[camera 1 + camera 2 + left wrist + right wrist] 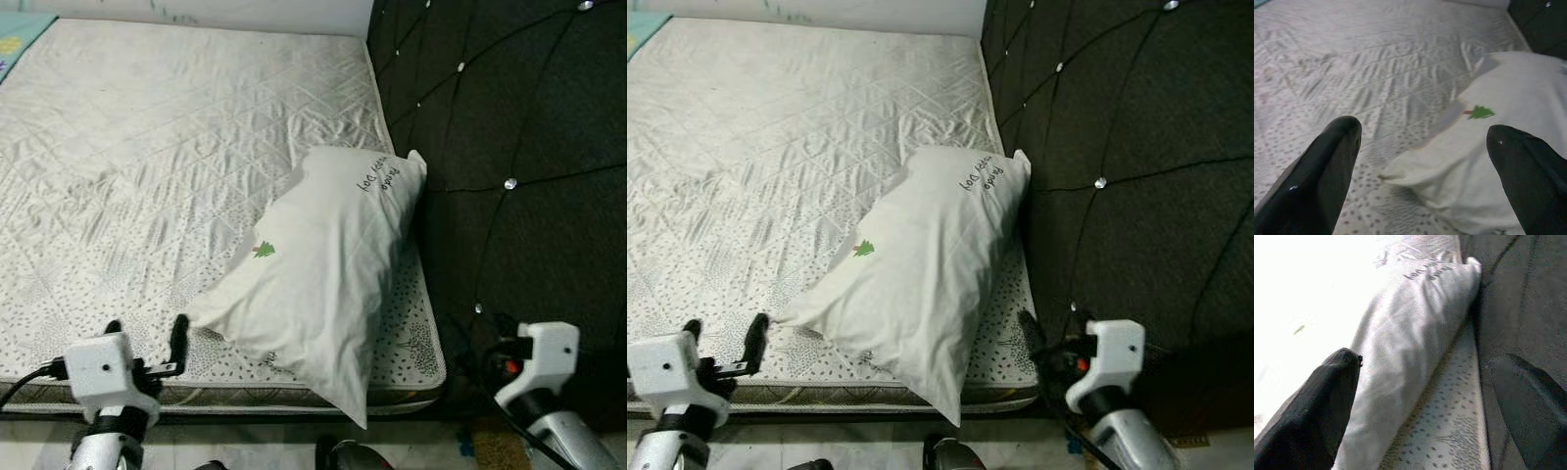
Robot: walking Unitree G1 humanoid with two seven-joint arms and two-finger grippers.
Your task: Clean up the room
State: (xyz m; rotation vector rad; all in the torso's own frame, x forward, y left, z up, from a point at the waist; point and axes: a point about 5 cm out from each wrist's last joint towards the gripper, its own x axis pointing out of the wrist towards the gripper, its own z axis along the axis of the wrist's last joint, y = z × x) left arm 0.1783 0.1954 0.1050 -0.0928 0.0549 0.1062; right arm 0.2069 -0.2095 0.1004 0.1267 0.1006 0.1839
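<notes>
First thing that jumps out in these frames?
The white pillow with a small green tree print, lying askew on the quilted mattress, one corner hanging over the near edge. Its far end leans against the dark tufted headboard on the robot's right. The left gripper hovers open by the pillow's near corner; the right gripper is open, low beside the headboard.

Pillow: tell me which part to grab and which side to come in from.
Probably grip the pillow at its near left corner, which lies flat and thin on the mattress. Come from the bed's near side with the left gripper, open and already just short of it. The headboard crowds the other side.
</notes>
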